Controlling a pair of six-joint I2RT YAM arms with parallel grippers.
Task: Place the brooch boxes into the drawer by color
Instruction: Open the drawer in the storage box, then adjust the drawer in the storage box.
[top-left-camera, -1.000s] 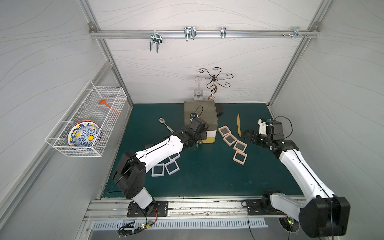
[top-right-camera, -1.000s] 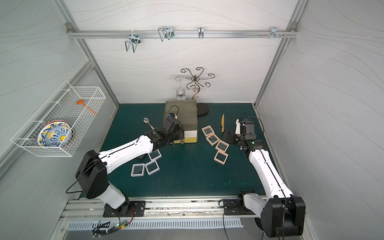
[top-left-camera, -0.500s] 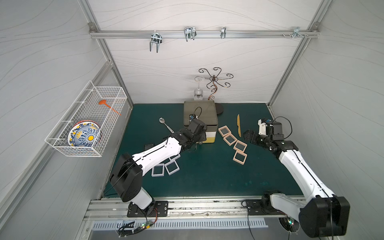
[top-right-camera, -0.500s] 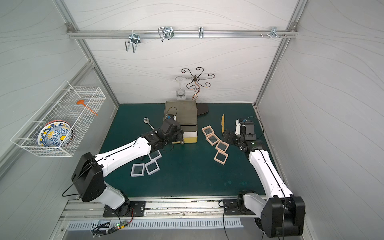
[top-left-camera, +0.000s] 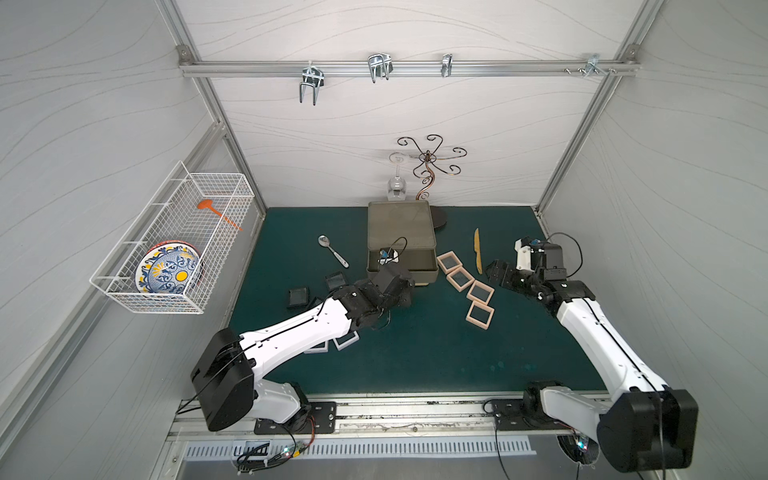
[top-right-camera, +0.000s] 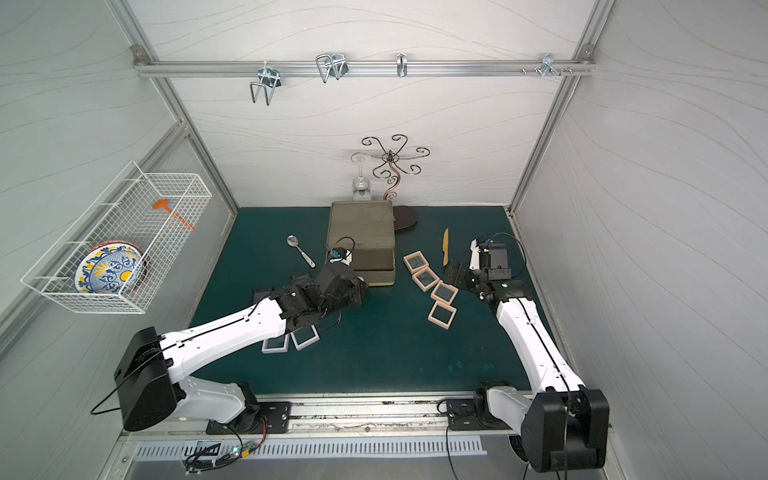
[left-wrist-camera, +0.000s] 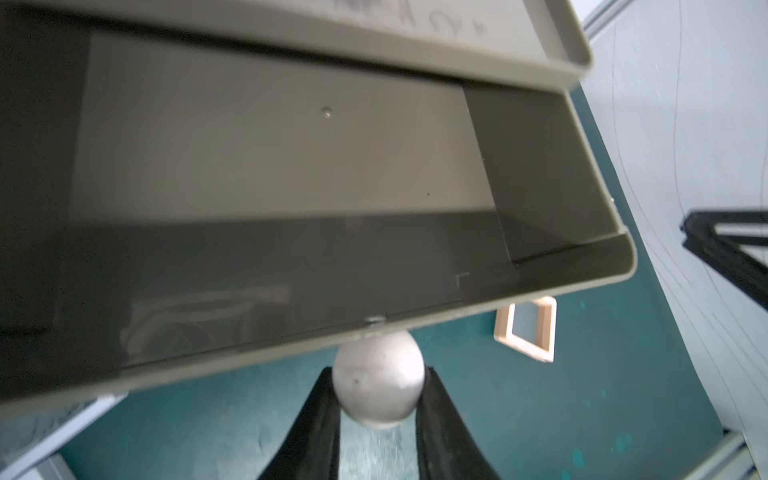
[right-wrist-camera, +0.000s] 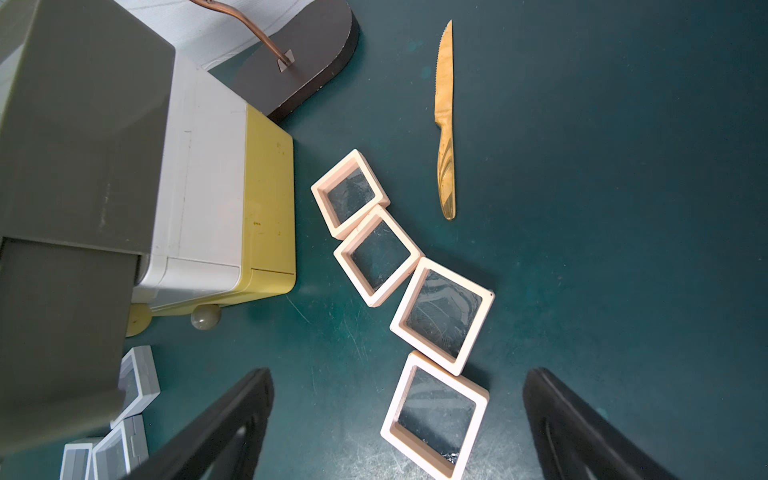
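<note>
The left gripper (left-wrist-camera: 378, 374) pinches the white ball knob (left-wrist-camera: 378, 390) of the olive-grey top tier (left-wrist-camera: 291, 166). This tier stands pulled partly out of the three-tier drawer unit (top-left-camera: 401, 226) at the far centre of the mat, and the part of its floor in view is bare. The knob is round and smooth, so the pinch is likely to slip under a sideways pull. Pull straight along the tier's travel. The unit looks like light plastic and may slide.

The right gripper (right-wrist-camera: 397, 376) hovers with jaws spread wide and holds nothing, just right of the four peach-pink brooch boxes (top-left-camera: 480, 291). These lie flat in a touching chain to the right of the unit. White brooch boxes (top-left-camera: 345, 340) lie near left, partly under the left arm. Black brooch boxes (top-left-camera: 298, 297) lie further left.

Each box is judged light, with a stiff frame and a thin clear window that probably dents. Take hold across two opposite outer frame walls, never on the window. Start with the nearest peach-pink box (right-wrist-camera: 434, 415), which has the most free sides.
</note>
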